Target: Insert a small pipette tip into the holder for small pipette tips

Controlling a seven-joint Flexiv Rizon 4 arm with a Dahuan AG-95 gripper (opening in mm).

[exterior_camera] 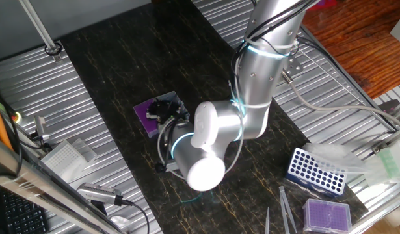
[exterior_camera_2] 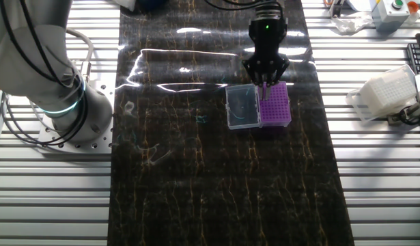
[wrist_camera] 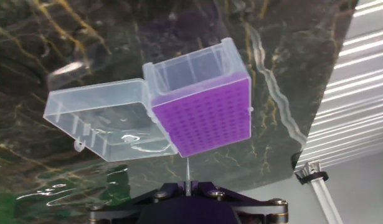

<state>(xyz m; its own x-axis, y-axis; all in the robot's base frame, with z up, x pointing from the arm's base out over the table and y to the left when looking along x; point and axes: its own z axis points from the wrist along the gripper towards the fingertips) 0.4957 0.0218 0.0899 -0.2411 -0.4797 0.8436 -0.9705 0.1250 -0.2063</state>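
My tool (exterior_camera_2: 266, 85) grips the thin translucent pipette tip (wrist_camera: 187, 171) upright just above the purple gridded box with clear lid (wrist_camera: 203, 115).

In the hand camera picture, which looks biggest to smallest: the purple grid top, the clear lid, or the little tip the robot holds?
1. Clear lid and purple grid top: look about alike; too close to rank.
2. Little tip: by far the smallest, a thin sliver.
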